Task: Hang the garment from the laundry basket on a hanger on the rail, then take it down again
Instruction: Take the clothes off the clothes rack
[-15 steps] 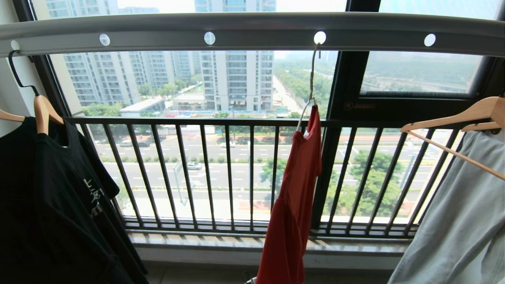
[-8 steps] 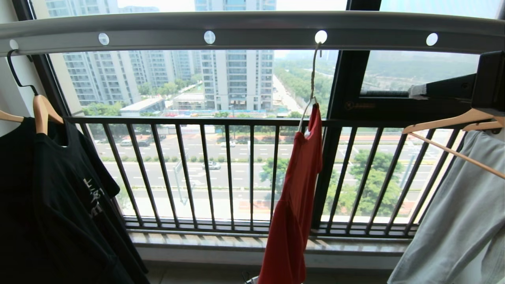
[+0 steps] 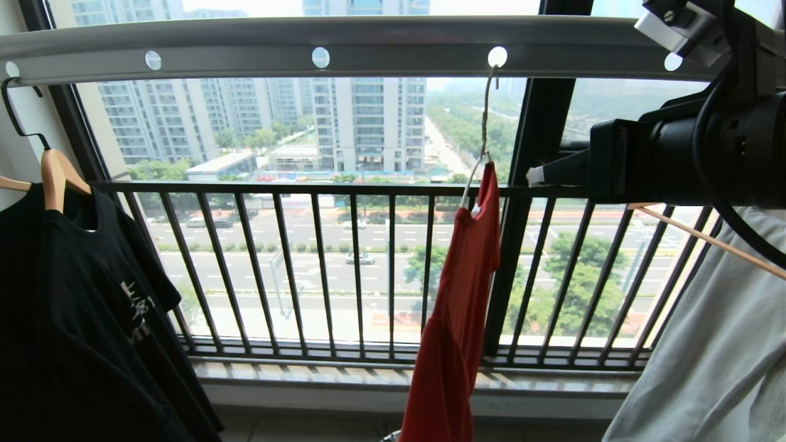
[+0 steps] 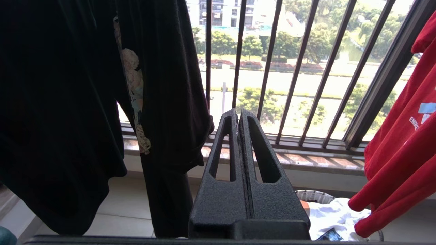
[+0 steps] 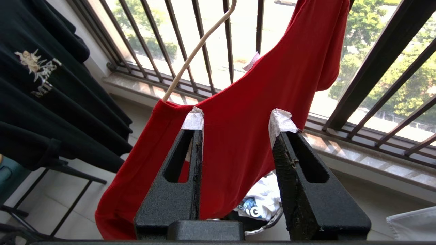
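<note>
Right end effector (image 5: 235,124) apart near hung garment (image 5: 238,112), black T-shirt (image 5: 51,78) alongside.

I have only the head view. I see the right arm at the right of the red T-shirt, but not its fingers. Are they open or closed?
Observer: Open. In the right wrist view the right gripper has its taped fingertips apart with nothing between them. The red T-shirt appears to hang just beyond them.
Operator: And the left gripper? I do not see it at all.
Observer: The left gripper is shut and empty, low beside the black T-shirt.
Operator: Is the laundry basket empty?
Observer: No. The laundry basket, on the floor below the red T-shirt, holds a white T-shirt with a blue graphic.
</note>
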Robot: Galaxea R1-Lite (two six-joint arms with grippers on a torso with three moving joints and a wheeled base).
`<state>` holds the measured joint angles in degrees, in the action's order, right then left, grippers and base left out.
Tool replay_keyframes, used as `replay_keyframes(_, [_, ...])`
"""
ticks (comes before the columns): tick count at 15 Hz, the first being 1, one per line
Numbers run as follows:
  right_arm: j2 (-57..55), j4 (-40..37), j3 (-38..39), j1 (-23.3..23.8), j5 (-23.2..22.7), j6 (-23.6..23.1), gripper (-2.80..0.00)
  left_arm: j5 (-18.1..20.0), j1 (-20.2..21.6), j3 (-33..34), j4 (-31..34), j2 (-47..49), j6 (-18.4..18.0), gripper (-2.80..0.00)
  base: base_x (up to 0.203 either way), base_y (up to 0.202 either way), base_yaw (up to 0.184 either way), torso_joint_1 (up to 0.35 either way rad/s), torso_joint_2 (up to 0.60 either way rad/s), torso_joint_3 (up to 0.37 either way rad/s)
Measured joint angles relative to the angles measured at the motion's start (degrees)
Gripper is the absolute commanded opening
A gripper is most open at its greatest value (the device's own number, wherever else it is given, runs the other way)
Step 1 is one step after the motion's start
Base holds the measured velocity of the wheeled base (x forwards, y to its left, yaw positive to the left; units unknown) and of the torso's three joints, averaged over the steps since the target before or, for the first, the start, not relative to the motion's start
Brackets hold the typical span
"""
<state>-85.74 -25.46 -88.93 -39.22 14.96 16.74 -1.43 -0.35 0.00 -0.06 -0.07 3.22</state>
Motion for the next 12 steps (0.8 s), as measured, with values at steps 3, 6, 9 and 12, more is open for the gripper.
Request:
replay_keyframes(3, [-4.5,3.5,-2.4,-2.1,5.8,1.3,0.00,0.0,0.0,0.0,0.0,0.0,0.0,-2.80,0.000,0.000,0.000,0.000,0.00,0.000])
replay_keyframes(6, [-8.9,4.3,-6.4,-3.6,10.7,1.3,0.00,0.0,0.0,0.0,0.0,0.0,0.0,-2.80,0.000,0.000,0.000,0.000,0.00,0.000])
replay_keyframes(9, [-13.1,4.4,-9.2,-4.2,17.2,1.1,0.00,0.0,0.0,0.0,0.0,0.0,0.0,-2.80,0.000,0.000,0.000,0.000,0.00,0.000])
replay_keyframes(12, [-16.4,4.4,-11.0,-4.2,22.6,0.6,0.00,0.0,0.0,0.0,0.0,0.0,0.0,-2.80,0.000,0.000,0.000,0.000,0.00,0.000])
